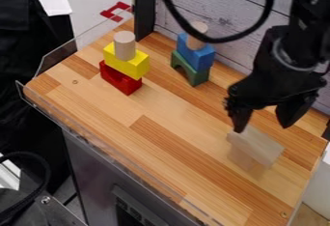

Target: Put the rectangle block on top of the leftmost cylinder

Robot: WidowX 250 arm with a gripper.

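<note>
Down at the right of the wooden worktop, there's the pale rectangular block, right by my gripper, released, its fingers spread. Farther off, the leftmost cylinder stands upright on a yellow block, red block beneath; beyond, another cylinder tops blue over a green arch.

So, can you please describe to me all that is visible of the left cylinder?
The left cylinder is pale beige and looks like plain, unpainted wood. It is a short, solid-looking round piece with straight sides and a flat top. It stands upright on the yellow block, which rests on the red block. Only the yellow block appears to touch it. Nothing lies on its top, and the claw is well away to the right in the picture.
</note>
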